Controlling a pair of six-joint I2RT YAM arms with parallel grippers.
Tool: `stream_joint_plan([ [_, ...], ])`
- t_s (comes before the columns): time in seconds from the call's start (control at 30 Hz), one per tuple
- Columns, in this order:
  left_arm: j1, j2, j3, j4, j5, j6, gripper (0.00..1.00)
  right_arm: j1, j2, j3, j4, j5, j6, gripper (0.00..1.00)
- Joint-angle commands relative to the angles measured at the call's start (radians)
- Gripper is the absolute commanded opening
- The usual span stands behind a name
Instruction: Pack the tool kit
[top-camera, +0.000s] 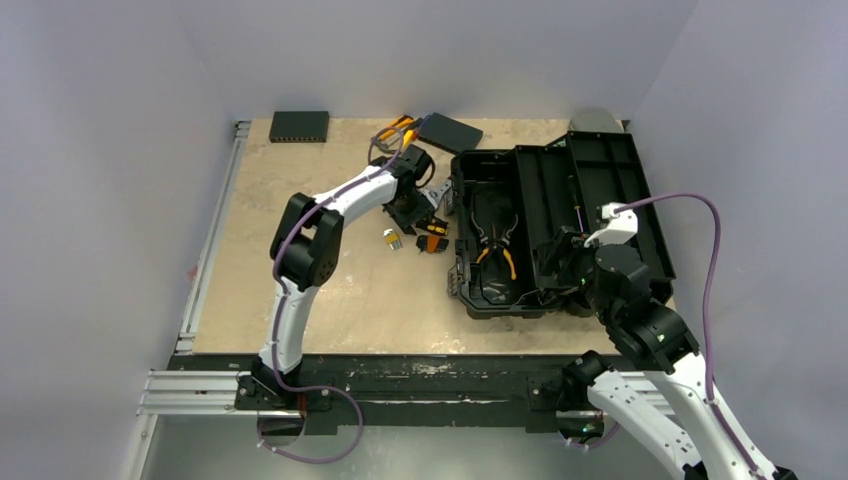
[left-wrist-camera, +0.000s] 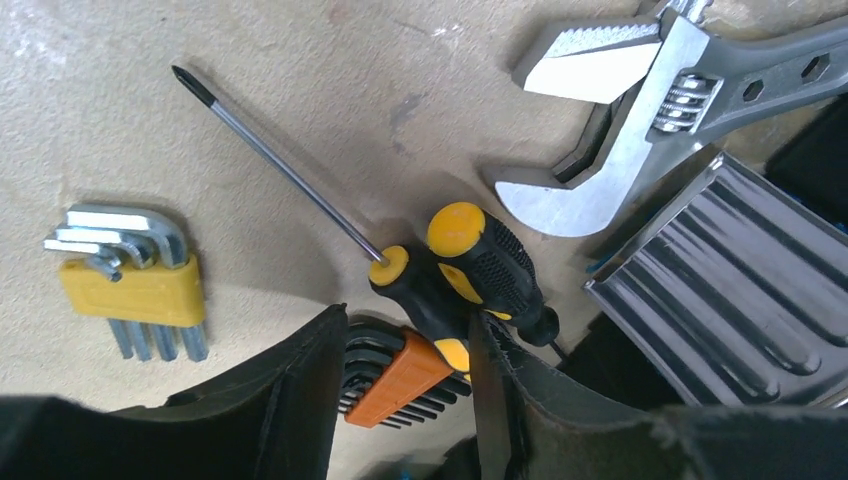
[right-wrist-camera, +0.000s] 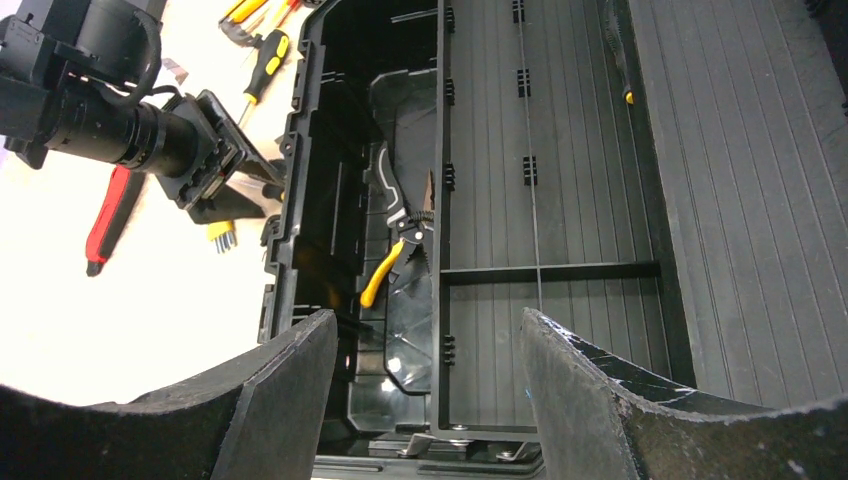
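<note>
The black toolbox (top-camera: 462, 200) lies open right of centre, its lid (top-camera: 625, 195) folded back. Yellow-handled pliers (top-camera: 497, 246) rest inside its body (right-wrist-camera: 330, 150). My left gripper (left-wrist-camera: 405, 370) points down at loose tools just left of the box. It is open, with a finger close on each side of an orange hex key set (left-wrist-camera: 400, 375). Its right finger touches the yellow-black handle of a Phillips screwdriver (left-wrist-camera: 425, 295), and a second screwdriver handle (left-wrist-camera: 490, 262) lies beside that one. My right gripper (right-wrist-camera: 430, 350) hangs open and empty over the box's near end.
A yellow hex key set (left-wrist-camera: 135, 292) lies to the left and an adjustable wrench (left-wrist-camera: 640, 130) lies beyond the screwdrivers. A ridged silvery metal part (left-wrist-camera: 730, 290) is on the right. A flat black box (top-camera: 448, 131), a dark case (top-camera: 299, 125) and a red-handled tool (right-wrist-camera: 105, 225) lie nearby.
</note>
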Motion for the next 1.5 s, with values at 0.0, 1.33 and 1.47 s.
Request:
stream_joint_plan([
  [0.0, 0.002, 0.056, 0.039, -0.021, 0.000, -0.030, 0.45, 0.000, -0.006, -0.003, 0.032, 0.009, -0.009, 0.66],
  [1.33, -0.041, -0.656, -0.543, 0.754, 0.512, 0.209, 0.00, 0.002, 0.367, 0.049, 0.437, -0.713, 0.031, 0.68],
  [1.47, -0.077, -0.662, -0.532, 0.790, 0.568, 0.159, 0.00, 0.000, 0.410, 0.080, 0.444, -0.688, 0.024, 0.68],
])
